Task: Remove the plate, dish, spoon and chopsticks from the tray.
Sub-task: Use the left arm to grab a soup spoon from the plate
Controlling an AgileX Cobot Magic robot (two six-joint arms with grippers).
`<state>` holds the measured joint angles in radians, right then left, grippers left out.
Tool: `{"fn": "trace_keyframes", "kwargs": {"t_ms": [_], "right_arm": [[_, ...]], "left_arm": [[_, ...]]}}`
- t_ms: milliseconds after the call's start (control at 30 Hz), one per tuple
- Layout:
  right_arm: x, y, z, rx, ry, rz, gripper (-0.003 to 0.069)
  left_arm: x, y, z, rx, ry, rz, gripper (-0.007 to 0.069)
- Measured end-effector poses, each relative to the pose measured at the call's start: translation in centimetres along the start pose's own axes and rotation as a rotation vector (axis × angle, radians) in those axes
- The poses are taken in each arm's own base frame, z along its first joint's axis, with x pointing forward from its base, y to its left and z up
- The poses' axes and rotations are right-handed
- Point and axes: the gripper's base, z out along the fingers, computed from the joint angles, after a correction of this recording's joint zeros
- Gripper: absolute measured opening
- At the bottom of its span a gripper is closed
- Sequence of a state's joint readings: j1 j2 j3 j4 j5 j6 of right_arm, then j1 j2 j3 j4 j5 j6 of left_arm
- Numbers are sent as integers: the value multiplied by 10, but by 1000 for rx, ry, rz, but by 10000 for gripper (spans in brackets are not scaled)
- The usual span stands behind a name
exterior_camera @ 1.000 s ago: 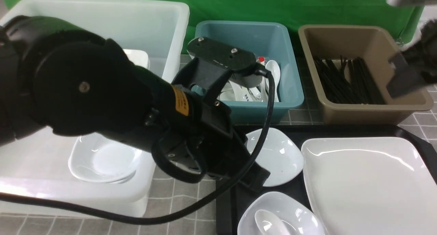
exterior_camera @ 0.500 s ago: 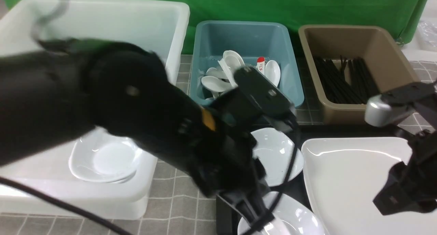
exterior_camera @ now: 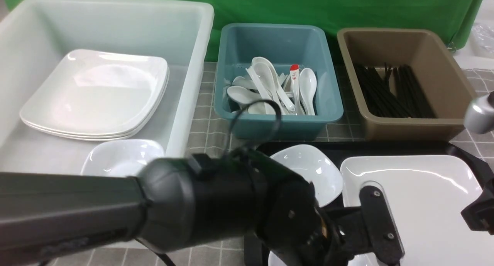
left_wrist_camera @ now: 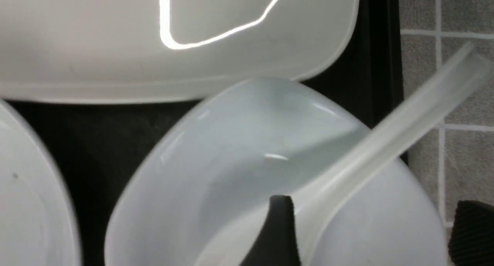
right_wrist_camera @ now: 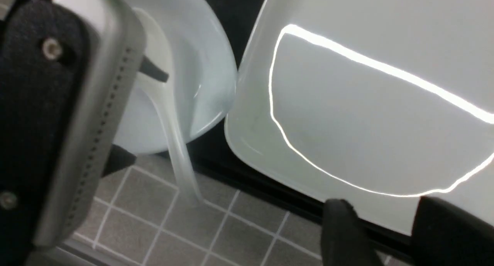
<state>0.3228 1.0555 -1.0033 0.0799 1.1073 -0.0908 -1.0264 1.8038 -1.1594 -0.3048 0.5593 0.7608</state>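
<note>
The main risk is with the spoon (left_wrist_camera: 386, 142). It lies loose in the dish (left_wrist_camera: 247, 150) at the tray's (exterior_camera: 386, 148) near left corner, with its handle tilted up and out past the tray's rim over the surface (left_wrist_camera: 463, 84). If the left tool (left_wrist_camera: 372, 227) closes off-centre, one finger could shove the handle sideways. The spoon might then pivot out of the dish, or its smooth glaze might slip free. A low grip could also catch the dish's rim and push it into the plate (exterior_camera: 420, 204), which lies just beside it on the tray's right part. Both arms are close together over the tray's near edge and could knock each other.

The left arm (exterior_camera: 193, 204) reaches in from the tray's left. Its tool is wide, with the handle passing between the fingers and nothing gripped. The right tool (right_wrist_camera: 382, 216) hangs at the tray's near rim by the plate's edge, fingers parted and empty. No chopsticks show on the tray.
</note>
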Motion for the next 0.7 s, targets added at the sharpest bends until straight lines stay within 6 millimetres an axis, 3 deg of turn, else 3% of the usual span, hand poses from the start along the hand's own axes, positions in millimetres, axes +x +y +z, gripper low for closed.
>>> {"fn": "trace_keyframes", "kwargs": {"t_ms": [200, 400, 533, 667, 700], "right_arm": [[0, 0, 0, 0, 0, 21, 293], [0, 0, 0, 0, 0, 21, 293], [0, 0, 0, 0, 0, 21, 293], [0, 0, 0, 0, 0, 22, 293], [0, 0, 0, 0, 0, 22, 293]], "left_arm": [[2, 4, 21, -33, -6, 6, 610], [6, 5, 34, -33, 10, 5, 561], [7, 5, 37, -28, 17, 4, 461], [7, 5, 37, -28, 18, -19, 268], [7, 5, 37, -28, 17, -23, 258]]}}
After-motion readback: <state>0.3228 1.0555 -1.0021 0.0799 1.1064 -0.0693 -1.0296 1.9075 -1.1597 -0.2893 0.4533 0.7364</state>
